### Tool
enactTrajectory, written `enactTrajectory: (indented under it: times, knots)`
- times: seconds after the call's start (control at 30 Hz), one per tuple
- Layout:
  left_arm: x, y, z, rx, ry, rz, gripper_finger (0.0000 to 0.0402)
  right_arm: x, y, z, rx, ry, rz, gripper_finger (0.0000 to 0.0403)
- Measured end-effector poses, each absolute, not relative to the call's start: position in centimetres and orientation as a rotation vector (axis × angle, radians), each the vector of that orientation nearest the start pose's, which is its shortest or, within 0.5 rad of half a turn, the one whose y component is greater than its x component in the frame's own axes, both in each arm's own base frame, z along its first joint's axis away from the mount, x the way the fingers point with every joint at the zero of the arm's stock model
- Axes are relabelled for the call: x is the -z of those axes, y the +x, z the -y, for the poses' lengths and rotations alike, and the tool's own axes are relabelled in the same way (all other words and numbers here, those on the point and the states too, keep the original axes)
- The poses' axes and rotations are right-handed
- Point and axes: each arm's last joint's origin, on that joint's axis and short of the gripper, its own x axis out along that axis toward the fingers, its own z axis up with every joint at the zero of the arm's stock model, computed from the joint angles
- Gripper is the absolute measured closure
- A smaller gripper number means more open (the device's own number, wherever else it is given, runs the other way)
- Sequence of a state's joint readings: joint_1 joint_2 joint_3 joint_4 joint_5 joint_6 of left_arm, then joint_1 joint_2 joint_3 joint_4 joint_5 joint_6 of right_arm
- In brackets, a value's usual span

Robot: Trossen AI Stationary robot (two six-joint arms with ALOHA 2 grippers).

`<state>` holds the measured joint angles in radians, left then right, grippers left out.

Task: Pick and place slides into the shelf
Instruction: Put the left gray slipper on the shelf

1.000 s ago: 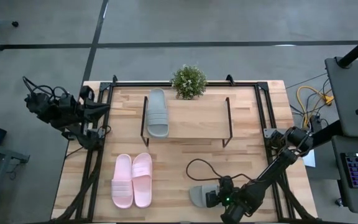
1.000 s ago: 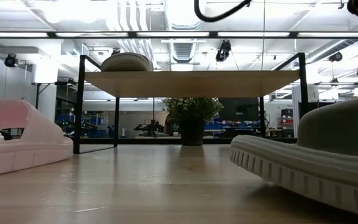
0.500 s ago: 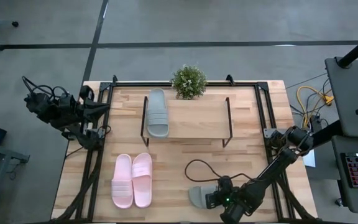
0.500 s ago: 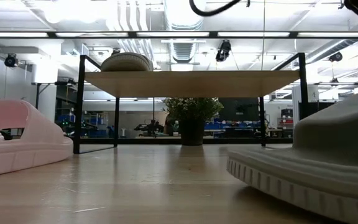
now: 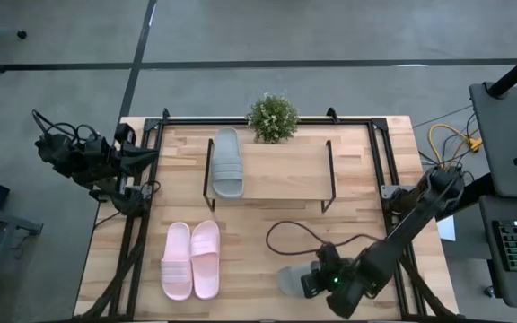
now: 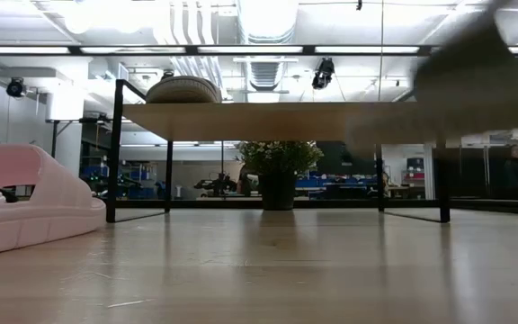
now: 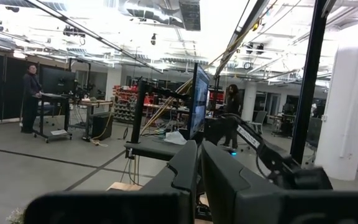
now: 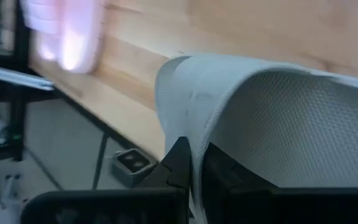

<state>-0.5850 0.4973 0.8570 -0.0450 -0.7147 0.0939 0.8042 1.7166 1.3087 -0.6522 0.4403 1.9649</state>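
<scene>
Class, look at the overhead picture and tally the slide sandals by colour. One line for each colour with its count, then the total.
Grey-green slides: 2 (one on the shelf at, one in the right gripper at)
Pale pink slides: 2 (side by side on the table at and)
Total: 4

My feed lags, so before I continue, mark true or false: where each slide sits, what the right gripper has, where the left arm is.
1. One grey-green slide sandal lies on the low wooden-top shelf. True.
2. The pale pink slide pair is on the shelf. False: it lies on the wooden tabletop, in front of the shelf.
3. The right gripper grips the second grey-green slide. True.
4. The left gripper is over the pink pair. False: it waits at the table's left edge, fingers shut.
5. The shelf holds four slides. False: one.
</scene>
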Motion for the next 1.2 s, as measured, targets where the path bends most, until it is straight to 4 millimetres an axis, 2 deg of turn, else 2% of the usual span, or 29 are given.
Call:
enactTrajectory:
  times: [0.17,0.5,0.77,0.97,1.2]
  knots:
    - [-39.9,7.9,3.0,-0.14,-0.097,0.241,0.0391,-27.7,25.3,-22.2,0.468,1.171,-0.751,0.0393]
    - [-39.9,8.2,3.1,-0.14,-0.088,0.232,0.0391,-36.2,24.5,-16.6,0.238,1.022,-0.579,0.0394]
    - [-39.8,8.4,3.3,-0.14,-0.083,0.225,0.0391,-40.9,24.5,-12.3,0.093,0.862,-0.498,0.0394]
    - [-39.7,8.5,3.4,-0.14,-0.08,0.219,0.0391,-42.7,25.4,-8.7,-0.014,0.746,-0.521,0.0394]
    - [-39.3,9.0,3.7,-0.139,-0.068,0.199,0.0391,-42.4,25.9,-4.0,-0.024,0.707,-0.624,0.0394]
